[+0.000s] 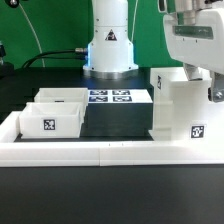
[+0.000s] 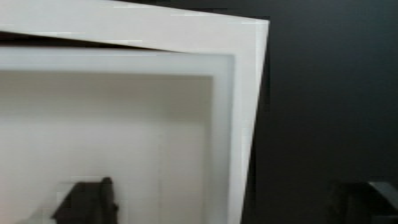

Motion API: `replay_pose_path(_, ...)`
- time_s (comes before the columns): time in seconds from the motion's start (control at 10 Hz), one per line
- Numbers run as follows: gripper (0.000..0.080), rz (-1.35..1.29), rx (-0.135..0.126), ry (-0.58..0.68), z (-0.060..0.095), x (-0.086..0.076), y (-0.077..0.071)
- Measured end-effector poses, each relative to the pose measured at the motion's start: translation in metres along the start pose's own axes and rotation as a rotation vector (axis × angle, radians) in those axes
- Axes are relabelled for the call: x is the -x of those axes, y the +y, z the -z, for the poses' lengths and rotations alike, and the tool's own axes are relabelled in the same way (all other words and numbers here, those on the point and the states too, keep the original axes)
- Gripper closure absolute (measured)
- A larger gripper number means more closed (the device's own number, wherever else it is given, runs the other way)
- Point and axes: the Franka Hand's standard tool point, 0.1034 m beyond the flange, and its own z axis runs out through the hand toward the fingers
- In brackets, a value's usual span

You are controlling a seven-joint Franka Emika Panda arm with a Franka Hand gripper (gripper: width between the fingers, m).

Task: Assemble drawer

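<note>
The large white box casing (image 1: 180, 112) stands upright at the exterior view's right, a square marker on its front. My gripper (image 1: 200, 72) hangs right over its top edge. In the wrist view the casing's wall (image 2: 222, 100) fills only the left part of the picture. My gripper (image 2: 228, 197) is open, with one dark finger (image 2: 82, 200) over the hollow inside and the other (image 2: 374, 200) outside over the black table. The wall's edge lies between them and nothing is gripped. Two small open-top trays sit at the exterior view's left, one in front (image 1: 50, 120) and one behind it (image 1: 62, 97).
The marker board (image 1: 112, 97) lies flat at the back middle, before the robot's white base (image 1: 108, 45). A low white border rail (image 1: 110, 150) runs along the front of the work area. Black table surface (image 1: 115, 120) lies between the trays and the casing.
</note>
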Motion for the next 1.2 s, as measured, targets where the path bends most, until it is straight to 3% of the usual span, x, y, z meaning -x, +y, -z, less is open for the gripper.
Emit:
replay_pose_path(0.2,0.0154,0.014,0.0,0.0,0.0,0.001,0.0)
replay_pose_path(0.4,0.0151,0.156,0.011,-0.017,0.016,0.012,0.024)
replay_pose_path(0.6,0.015,0.22,0.005,-0.039,0.042,0.018,0.053)
replay_pose_path(0.7,0.015,0.237,0.001,-0.046,0.049,0.018,0.061)
replay_pose_path(1.0,0.015,0.359,0.004,-0.046,0.046,0.018,0.062)
replay_pose_path(1.2,0.015,0.75,0.012,-0.044,0.046,0.011,0.066)
